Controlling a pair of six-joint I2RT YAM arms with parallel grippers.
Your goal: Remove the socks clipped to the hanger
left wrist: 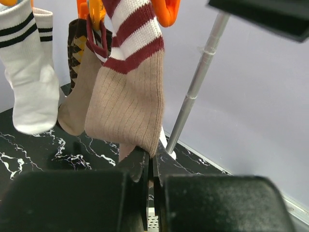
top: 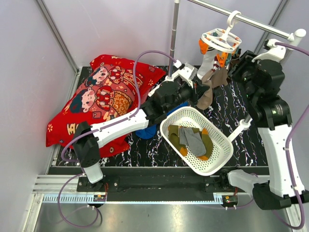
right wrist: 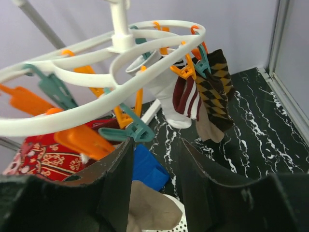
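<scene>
Hanger (top: pixel 221 40) hangs from the rail (top: pixel 251 20) over the table's far right corner, with several socks clipped to it. Left tool (left wrist: pixel 149 166): fingers together, apparently clamped on the middle of the beige maroon-striped sock (left wrist: pixel 128 96). Right tool (right wrist: pixel 154 154): jaws apart just under the ring, beside a teal peg (right wrist: pixel 137 131). Judgement: pull straight down, slowly, so the orange peg (left wrist: pixel 166 9) releases without swinging the hanger. The right tool could steady the ring.

The hanger (right wrist: pixel 120 42) is white with orange and teal pegs (right wrist: pixel 50 87). The white sock (left wrist: pixel 31 96) has black stripes. The tan sock (left wrist: pixel 128 108) has red and white stripes.
</scene>
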